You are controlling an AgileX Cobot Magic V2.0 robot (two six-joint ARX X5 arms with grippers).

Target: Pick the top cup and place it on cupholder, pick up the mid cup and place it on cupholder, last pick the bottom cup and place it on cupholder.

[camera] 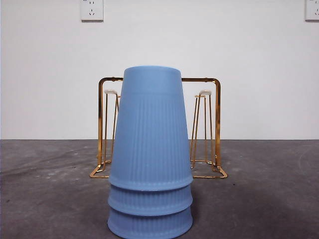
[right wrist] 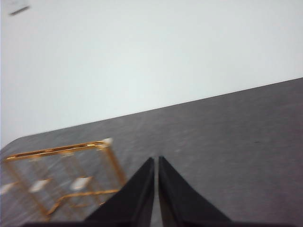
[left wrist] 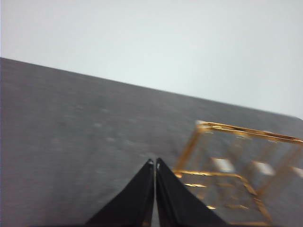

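Three blue ribbed cups stand nested upside down near the front of the table: the top cup, the mid cup and the bottom cup. Behind the stack stands the gold wire cupholder with white-tipped prongs. Neither gripper shows in the front view. My left gripper is shut and holds nothing, with the cupholder close beside its tips. My right gripper is shut too and holds nothing, the cupholder to its other side.
The dark grey table ends at a white wall. Two wall sockets sit high on the wall.
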